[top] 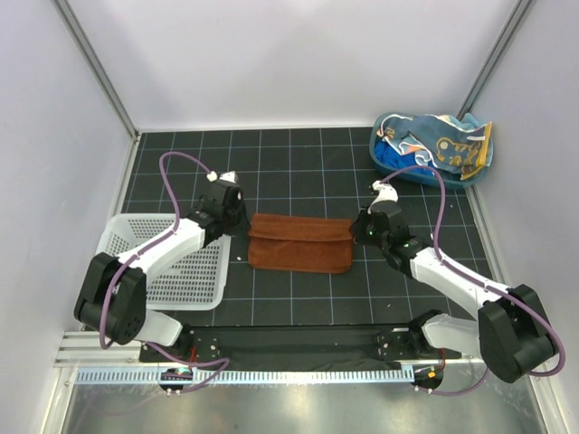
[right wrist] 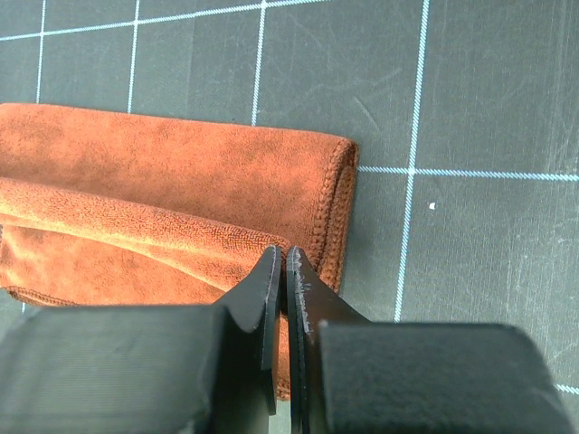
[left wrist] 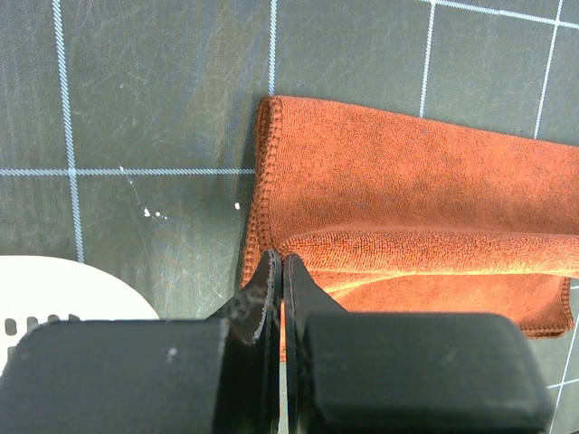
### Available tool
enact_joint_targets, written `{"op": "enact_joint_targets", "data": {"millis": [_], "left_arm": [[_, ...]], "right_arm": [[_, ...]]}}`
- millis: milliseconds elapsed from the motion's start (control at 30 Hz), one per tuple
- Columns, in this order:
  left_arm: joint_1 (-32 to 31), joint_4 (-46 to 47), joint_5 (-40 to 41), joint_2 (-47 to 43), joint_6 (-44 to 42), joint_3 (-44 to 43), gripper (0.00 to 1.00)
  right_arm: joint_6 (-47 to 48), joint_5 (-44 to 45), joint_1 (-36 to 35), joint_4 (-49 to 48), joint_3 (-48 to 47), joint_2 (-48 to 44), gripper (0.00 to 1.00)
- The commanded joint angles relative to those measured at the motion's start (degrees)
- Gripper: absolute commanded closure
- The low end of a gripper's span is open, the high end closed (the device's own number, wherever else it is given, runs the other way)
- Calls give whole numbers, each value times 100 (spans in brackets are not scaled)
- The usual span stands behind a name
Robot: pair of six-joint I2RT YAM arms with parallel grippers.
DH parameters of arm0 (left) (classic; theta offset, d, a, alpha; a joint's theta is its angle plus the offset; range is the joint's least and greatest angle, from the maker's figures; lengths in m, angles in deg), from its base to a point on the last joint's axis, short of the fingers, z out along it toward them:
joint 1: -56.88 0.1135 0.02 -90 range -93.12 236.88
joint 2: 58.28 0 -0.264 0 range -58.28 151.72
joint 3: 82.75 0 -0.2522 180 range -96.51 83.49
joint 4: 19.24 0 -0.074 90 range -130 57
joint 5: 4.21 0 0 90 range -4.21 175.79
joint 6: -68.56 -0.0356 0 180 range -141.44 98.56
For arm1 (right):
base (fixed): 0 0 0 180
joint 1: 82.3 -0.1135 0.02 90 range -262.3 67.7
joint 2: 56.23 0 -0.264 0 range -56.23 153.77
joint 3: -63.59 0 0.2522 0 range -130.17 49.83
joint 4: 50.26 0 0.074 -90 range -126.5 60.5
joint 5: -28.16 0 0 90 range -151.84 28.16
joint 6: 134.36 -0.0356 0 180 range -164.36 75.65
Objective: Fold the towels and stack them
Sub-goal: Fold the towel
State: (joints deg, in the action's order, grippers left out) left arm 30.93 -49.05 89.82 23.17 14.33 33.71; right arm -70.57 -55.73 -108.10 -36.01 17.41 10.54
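A rust-brown towel (top: 300,242) lies across the middle of the black grid mat, its far part doubled over into a raised fold. My left gripper (top: 239,220) is at its left end, and in the left wrist view the left gripper (left wrist: 282,259) is shut on the fold's corner of the towel (left wrist: 407,190). My right gripper (top: 360,231) is at the right end. The right wrist view shows the right gripper (right wrist: 286,251) shut on the fold's other corner of the towel (right wrist: 181,181). More towels (top: 448,145), blue and spotted, are heaped at the back right.
A blue plastic tub (top: 391,165) under the heaped towels stands in the back right corner. A white mesh basket (top: 194,276) sits at the left beneath the left arm, and its rim (left wrist: 54,285) shows in the left wrist view. Grey walls close in three sides.
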Motion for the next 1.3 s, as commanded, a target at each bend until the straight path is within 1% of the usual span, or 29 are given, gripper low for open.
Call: {"op": "enact_joint_targets", "data": {"millis": [0,467,867,1200,1267], "left_arm": [[3,-108,221,-217,-79,30,100],[-103,-152,247,-209,-44,162,100],[-147,-231,432,-129,27,267,100],[-147,-451,493,-296,-26,188,100],[-147,-478,493,-279,-17,188,100]], "right_arm": [[-68,320,-13,-84,113,-207,99],[-156,259,-30,-146,430,-418,99],[-252,154,-48,-251,632,-392,99],[-261,180,-48,-84,535,-585,99],[-270,198,-39,126,500,-612,99]]}}
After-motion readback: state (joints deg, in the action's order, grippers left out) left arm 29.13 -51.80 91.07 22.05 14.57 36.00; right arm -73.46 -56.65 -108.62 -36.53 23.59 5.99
